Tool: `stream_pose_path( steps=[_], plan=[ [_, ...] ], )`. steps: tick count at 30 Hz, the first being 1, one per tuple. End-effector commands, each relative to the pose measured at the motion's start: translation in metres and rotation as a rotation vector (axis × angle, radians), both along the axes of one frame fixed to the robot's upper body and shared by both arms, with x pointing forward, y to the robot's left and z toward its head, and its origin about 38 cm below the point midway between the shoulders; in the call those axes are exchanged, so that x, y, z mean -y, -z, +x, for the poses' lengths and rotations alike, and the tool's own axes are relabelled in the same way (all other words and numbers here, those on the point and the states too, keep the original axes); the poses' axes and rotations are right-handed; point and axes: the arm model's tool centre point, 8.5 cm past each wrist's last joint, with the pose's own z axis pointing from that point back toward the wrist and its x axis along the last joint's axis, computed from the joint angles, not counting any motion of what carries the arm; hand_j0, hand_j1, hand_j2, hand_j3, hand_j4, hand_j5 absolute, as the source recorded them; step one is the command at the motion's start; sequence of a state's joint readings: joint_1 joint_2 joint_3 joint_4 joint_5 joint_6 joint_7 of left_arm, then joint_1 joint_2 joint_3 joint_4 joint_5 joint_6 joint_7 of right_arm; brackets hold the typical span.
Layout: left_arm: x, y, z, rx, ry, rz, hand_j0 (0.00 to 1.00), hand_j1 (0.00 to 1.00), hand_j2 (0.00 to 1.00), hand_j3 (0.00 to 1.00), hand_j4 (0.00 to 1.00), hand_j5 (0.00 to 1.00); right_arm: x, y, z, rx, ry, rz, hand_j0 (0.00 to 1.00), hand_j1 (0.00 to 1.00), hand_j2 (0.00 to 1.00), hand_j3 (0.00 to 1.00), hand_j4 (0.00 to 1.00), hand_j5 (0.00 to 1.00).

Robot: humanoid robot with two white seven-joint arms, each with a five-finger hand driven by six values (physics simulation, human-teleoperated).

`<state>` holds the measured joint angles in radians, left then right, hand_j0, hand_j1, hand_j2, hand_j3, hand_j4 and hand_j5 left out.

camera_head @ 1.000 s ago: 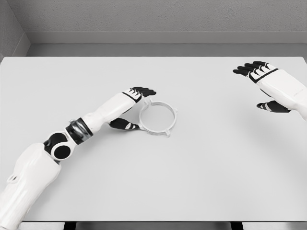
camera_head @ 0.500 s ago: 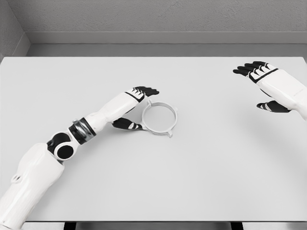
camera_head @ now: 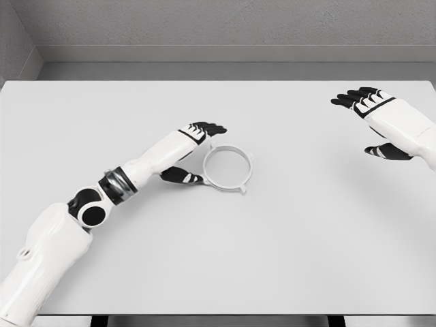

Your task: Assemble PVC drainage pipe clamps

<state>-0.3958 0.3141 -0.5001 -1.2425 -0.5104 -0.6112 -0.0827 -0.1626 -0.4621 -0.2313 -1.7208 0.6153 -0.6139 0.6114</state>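
1. Your clamp (camera_head: 227, 169), a white ring with small lugs on its rim, lies flat on the table (camera_head: 272, 238), near the middle.
2. Your left hand (camera_head: 191, 153) is at the ring's left side. The fingers (camera_head: 208, 128) reach straight out past the ring's upper left edge; the thumb (camera_head: 181, 176) points at its lower left edge. The hand is spread around that side and grips nothing; you cannot tell whether any fingertip touches the rim.
3. Your right hand (camera_head: 378, 119) is over the table's far right, well apart from the ring. Its fingers (camera_head: 354, 97) are extended and loosely spread, thumb (camera_head: 385, 151) out below, holding nothing.
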Motion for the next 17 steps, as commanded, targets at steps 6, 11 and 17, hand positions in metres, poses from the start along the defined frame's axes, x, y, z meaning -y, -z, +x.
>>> stream_pose_path(
  steps=[6, 11, 17],
  plan=[
    [-0.104, -0.035, 0.017, 0.071, -0.162, 0.106, 1.00, 1.00, 1.00, 1.00, 1.00, 1.00, 0.000, 0.000, 0.000, 0.000, 0.000, 0.008, 1.00, 1.00, 1.00, 1.00, 1.00, 1.00],
    [-0.216, -0.063, 0.022, 0.089, -0.376, 0.221, 1.00, 1.00, 1.00, 1.00, 1.00, 1.00, 0.000, -0.001, 0.000, 0.000, 0.000, 0.006, 1.00, 1.00, 1.00, 1.00, 1.00, 1.00],
    [-0.243, -0.075, 0.020, 0.099, -0.427, 0.247, 1.00, 1.00, 1.00, 1.00, 1.00, 1.00, 0.001, 0.000, -0.001, -0.002, 0.002, 0.006, 1.00, 1.00, 1.00, 1.00, 1.00, 1.00]
  ],
)
